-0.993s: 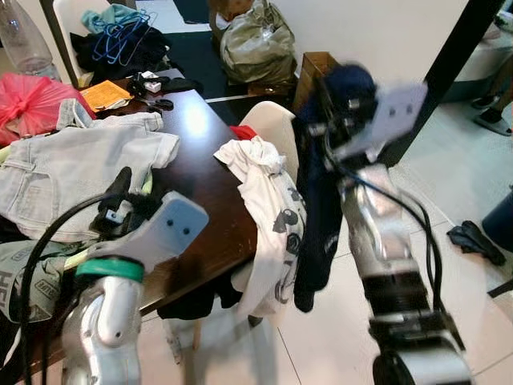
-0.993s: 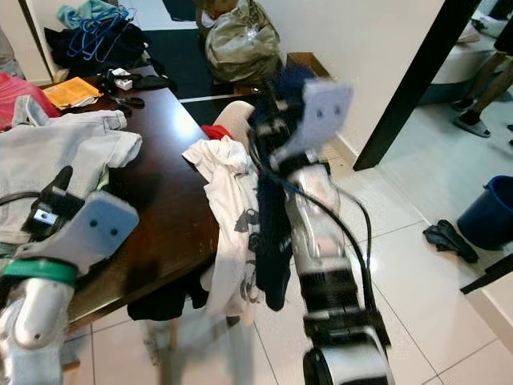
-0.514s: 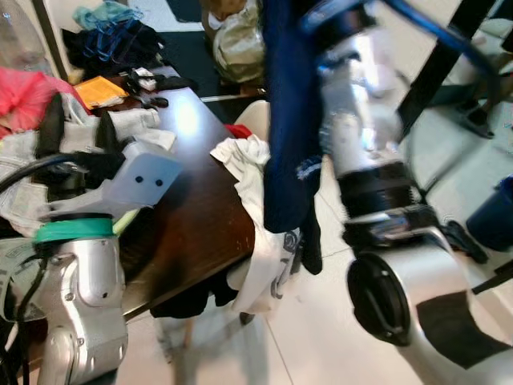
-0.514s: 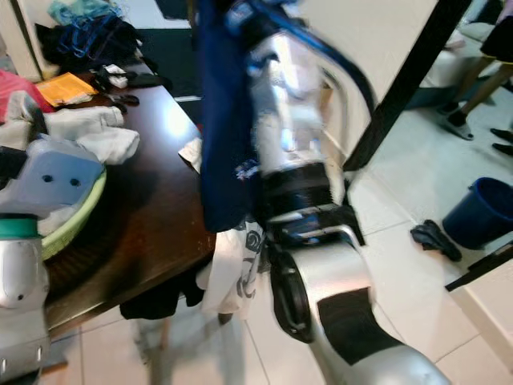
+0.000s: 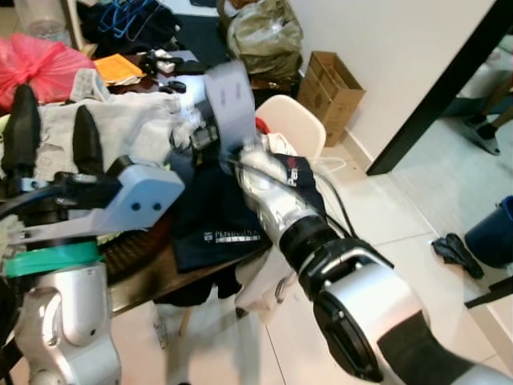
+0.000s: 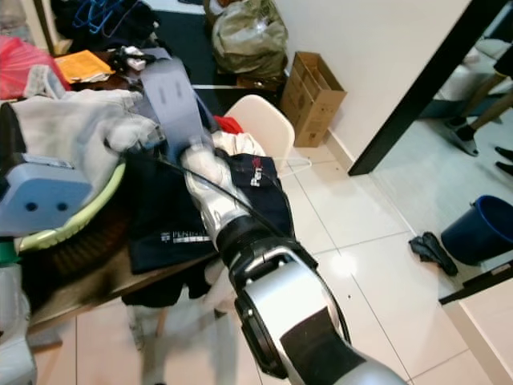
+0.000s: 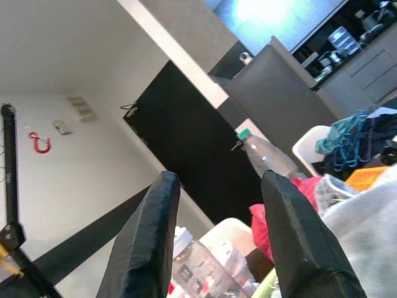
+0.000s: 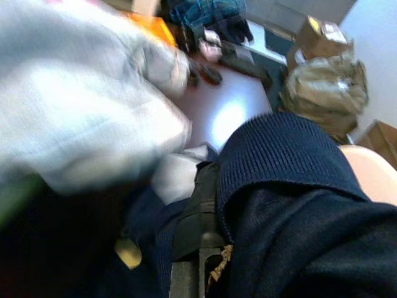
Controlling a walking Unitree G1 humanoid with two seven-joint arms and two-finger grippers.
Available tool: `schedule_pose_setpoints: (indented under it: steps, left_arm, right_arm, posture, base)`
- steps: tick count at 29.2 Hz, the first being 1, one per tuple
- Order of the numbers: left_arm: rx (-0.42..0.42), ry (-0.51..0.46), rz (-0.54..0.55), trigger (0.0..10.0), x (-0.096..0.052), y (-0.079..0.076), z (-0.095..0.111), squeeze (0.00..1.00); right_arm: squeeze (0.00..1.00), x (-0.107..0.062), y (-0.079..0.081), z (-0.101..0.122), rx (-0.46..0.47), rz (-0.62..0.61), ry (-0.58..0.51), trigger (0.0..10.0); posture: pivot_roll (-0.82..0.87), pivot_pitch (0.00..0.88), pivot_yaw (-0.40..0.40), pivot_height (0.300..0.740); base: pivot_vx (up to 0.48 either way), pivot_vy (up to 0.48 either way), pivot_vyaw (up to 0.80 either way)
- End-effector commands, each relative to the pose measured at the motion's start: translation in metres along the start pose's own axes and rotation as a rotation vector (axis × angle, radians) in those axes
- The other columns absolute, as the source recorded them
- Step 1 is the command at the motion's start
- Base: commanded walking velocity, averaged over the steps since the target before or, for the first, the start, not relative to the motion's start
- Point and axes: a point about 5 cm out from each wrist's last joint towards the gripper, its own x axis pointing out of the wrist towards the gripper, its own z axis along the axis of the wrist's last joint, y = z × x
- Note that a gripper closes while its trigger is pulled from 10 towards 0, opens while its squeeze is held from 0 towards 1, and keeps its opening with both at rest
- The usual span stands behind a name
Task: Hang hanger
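Left gripper (image 5: 50, 132): raised above the bench's near-left part, fingers (image 7: 144, 248) spread wide, holding nothing; lifted higher than a second ago.
Bench (image 5: 148, 269): dark wood, heaped with pale garments (image 5: 120, 128); red bag (image 5: 44, 64) at the far left.
Blue hangers (image 5: 132, 14): the task's thing by my reading, lying on dark clothes at the far end, well apart from both grippers.
Navy garment (image 5: 220, 212): a second ago held high; now draped over the bench edge.
Right gripper (image 8: 200, 214): stretched low over the bench, the navy knit across its fingers; grip cannot be told.
White chair (image 5: 292, 124): just beyond.
Judgement: hanging not begun.
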Motion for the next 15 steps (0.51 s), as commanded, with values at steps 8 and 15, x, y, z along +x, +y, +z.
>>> schedule_pose_setpoints:
  steps: [8,15]
  left_arm:
    - [-0.020,-0.007,-0.027,10.0,-0.004,-0.003,0.005,0.00]
    - [-0.032,-0.014,-0.049,10.0,-0.003,-0.008,0.007,0.00]
  right_arm:
    - [0.00,-0.011,-0.001,-0.044,0.121,-0.002,0.234,10.0]
    - [1.00,-0.008,-0.008,-0.036,0.661,0.157,0.248,10.0]
  posture:
    - [0.26,0.241,-0.135,0.740]
    - [0.24,0.222,-0.120,0.740]
  base:
    - [0.000,0.000,0.00]
    - [0.000,0.000,0.00]
